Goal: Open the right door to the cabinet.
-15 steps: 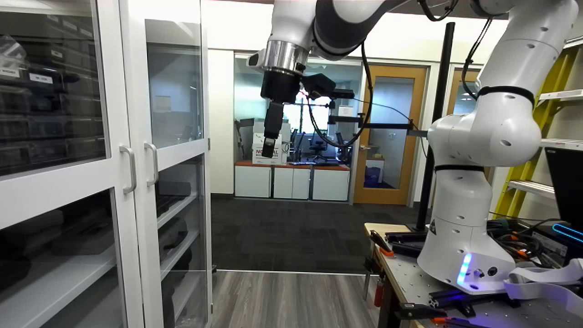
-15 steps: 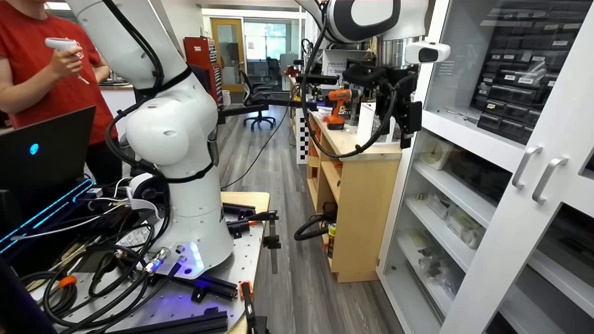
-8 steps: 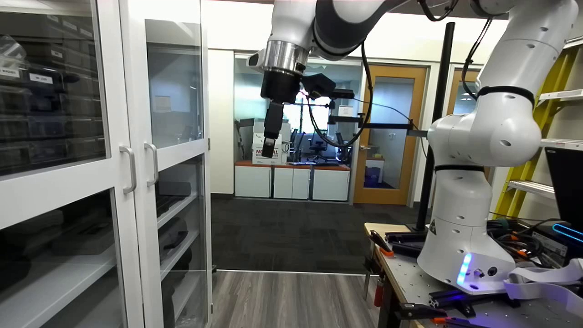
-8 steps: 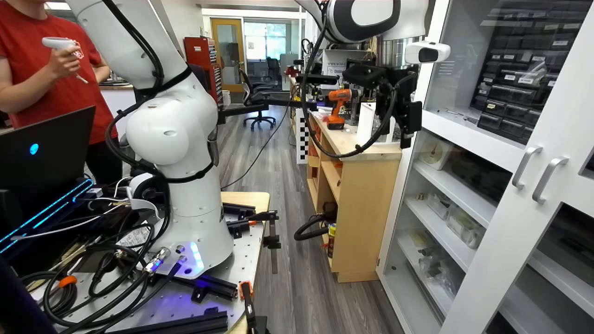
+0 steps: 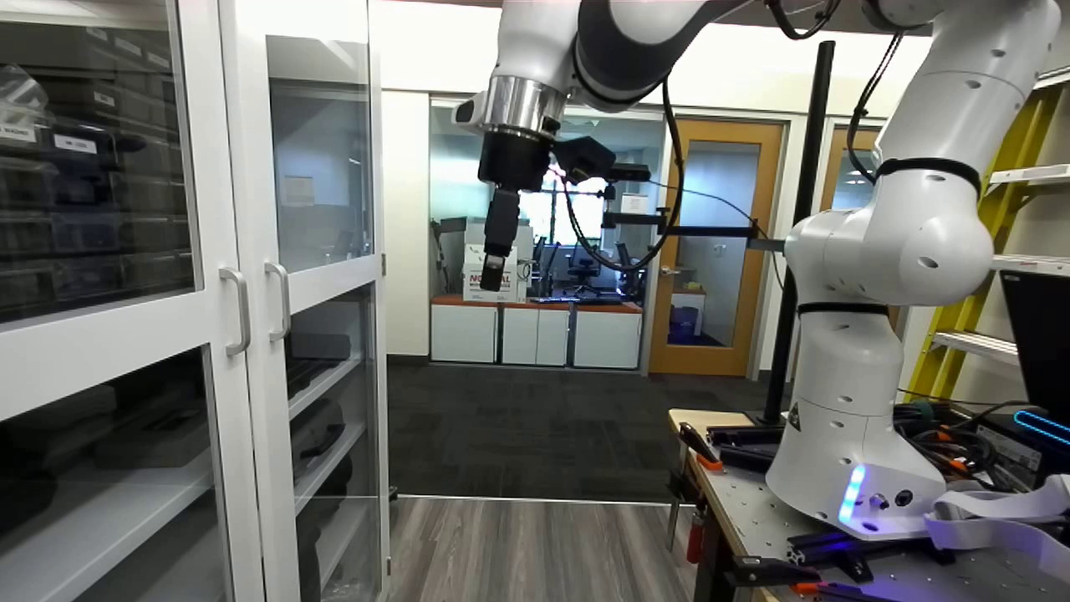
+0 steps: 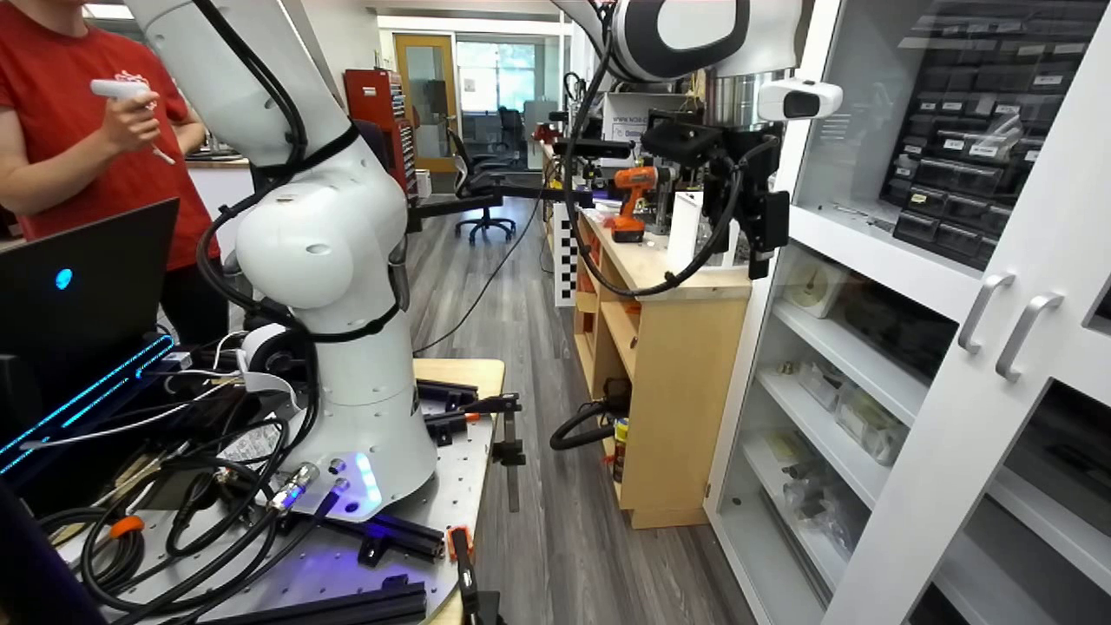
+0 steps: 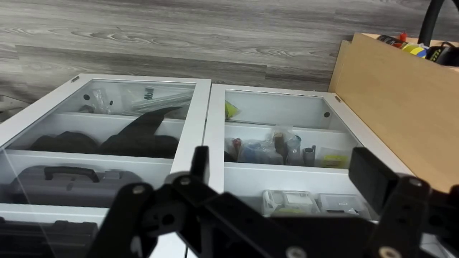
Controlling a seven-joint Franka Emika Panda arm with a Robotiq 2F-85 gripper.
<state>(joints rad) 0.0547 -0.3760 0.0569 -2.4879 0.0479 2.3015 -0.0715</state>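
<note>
Fingers [image 7: 373, 179] wide, nothing held, well apart from upright handle [image 5: 285, 301] on closed right door [image 5: 330, 284], beside left door [image 5: 100, 347]; best straddle that handle squarely, clamp, then pull in outward arc.

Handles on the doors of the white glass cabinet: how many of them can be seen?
2. The left handle is on the left door; the right handle is beside it, on the right door. Both show in both exterior views; neither is hidden there.
</note>
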